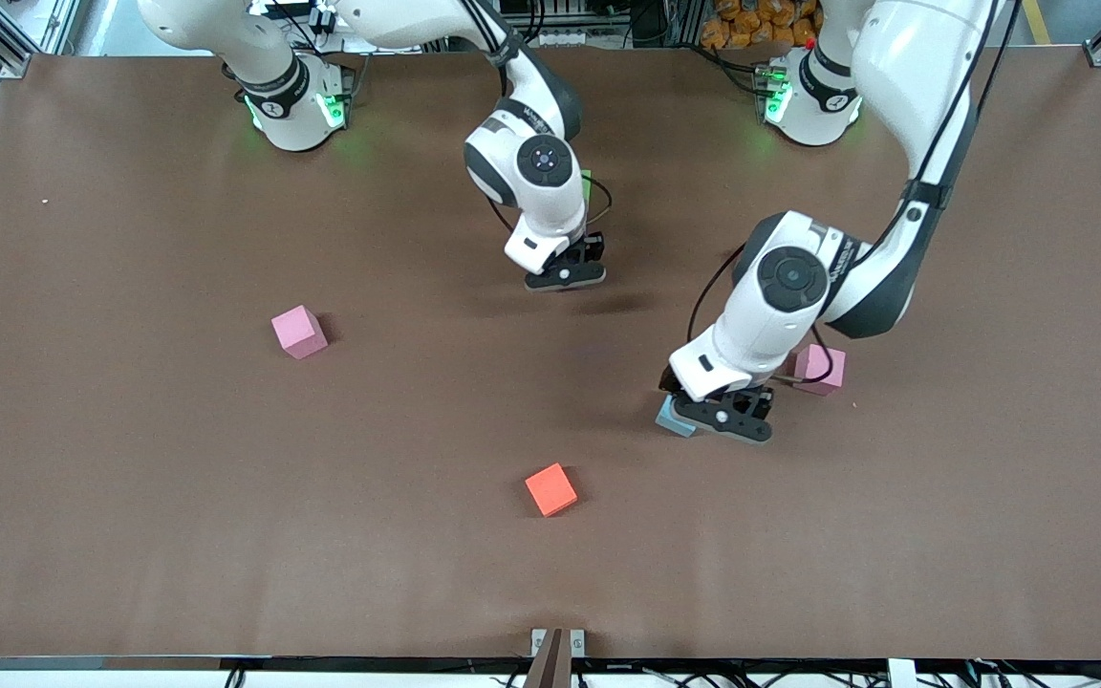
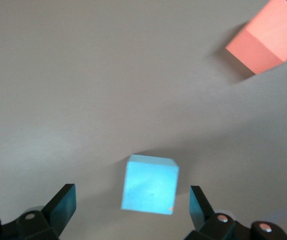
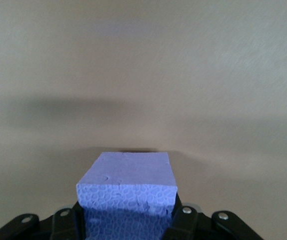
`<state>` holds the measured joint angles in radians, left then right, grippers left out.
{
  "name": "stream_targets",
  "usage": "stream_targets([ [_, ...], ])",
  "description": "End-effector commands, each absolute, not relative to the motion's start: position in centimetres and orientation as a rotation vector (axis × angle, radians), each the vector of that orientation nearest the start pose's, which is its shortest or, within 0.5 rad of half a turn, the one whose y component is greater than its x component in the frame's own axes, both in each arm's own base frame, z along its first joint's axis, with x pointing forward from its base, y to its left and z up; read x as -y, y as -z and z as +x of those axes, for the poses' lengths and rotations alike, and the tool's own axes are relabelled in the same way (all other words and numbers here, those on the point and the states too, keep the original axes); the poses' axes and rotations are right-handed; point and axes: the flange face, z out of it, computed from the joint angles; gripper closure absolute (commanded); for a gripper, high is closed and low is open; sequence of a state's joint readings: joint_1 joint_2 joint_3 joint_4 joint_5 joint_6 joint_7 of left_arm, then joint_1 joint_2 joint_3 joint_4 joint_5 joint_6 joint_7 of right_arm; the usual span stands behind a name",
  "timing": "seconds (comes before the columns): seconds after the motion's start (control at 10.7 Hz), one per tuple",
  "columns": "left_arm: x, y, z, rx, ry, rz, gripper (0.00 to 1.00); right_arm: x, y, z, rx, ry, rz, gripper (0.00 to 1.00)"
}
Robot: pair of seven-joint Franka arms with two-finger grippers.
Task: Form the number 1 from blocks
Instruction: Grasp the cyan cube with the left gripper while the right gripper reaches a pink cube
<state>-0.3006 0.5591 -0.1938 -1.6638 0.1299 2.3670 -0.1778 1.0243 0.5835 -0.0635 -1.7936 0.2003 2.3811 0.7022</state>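
A light blue block (image 2: 150, 184) rests on the table well below the spread fingers (image 2: 63, 205) of my left gripper (image 2: 132, 206), which is open and touches neither of its sides. From the front, that block (image 1: 673, 418) peeks out beside the left gripper (image 1: 708, 420). My right gripper (image 3: 126, 222) is shut on a purple block (image 3: 126, 182) and hangs over the middle of the table. In the front view the right gripper (image 1: 565, 277) hides that block. An orange-red block (image 1: 550, 489) lies nearer to the camera. One pink block (image 1: 298, 332) sits toward the right arm's end, another (image 1: 820, 369) beside the left arm.
A sliver of green (image 1: 586, 183) shows past the right arm's wrist. The orange-red block (image 2: 268, 37) also appears in the left wrist view. The brown table (image 1: 130, 526) stretches wide around the blocks.
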Motion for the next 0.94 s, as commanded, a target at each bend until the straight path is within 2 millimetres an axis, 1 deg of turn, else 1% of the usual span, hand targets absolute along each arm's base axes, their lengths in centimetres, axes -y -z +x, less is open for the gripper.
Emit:
stream_targets([
  [0.0, 32.2, -28.0, 62.9, -0.637, 0.169, -3.137, 0.0, -54.7, -21.9, 35.2, 0.185, -0.134, -3.071, 0.55],
  [0.09, 32.1, -27.0, 62.8, -0.63, 0.144, -3.143, 0.0, -54.9, -21.6, 34.5, 0.203, -0.141, -3.077, 0.55],
  [0.19, 32.7, -26.3, 62.5, -0.641, 0.126, -3.143, 0.0, -54.8, -21.4, 34.1, 0.209, -0.144, -3.081, 0.55],
  [0.38, 32.7, -25.5, 62.3, -0.676, 0.11, -3.128, 0.0, -55.2, -21.0, 33.4, 0.227, -0.151, -3.085, 0.55],
  [0.47, 32.7, -24.8, 62.2, -0.713, 0.095, -3.12, 0.0, -55.3, -21.0, 33.2, 0.225, -0.15, -3.085, 0.5],
  [0.56, 32.6, -24.2, 62.2, -0.717, 0.081, -3.117, 0.0, -55.3, -21.0, 33.2, 0.194, -0.149, -3.088, 0.25],
  [0.66, 32.6, -24.0, 62.2, -0.725, 0.078, -3.112, 0.0, -55.3, -21.1, 33.2, 0.177, -0.15, -3.09, 0.0],
  [0.75, 32.5, -23.4, 62.1, -0.748, 0.067, -3.105, 0.0, -55.3, -21.6, 33.4, 0.17, -0.146, -3.087, 0.0],
  [0.84, 32.1, -22.8, 62.2, -0.755, 0.054, -3.1, 0.0, -54.9, -23.1, 34.1, 0.149, -0.136, -3.072, 0.0],
])
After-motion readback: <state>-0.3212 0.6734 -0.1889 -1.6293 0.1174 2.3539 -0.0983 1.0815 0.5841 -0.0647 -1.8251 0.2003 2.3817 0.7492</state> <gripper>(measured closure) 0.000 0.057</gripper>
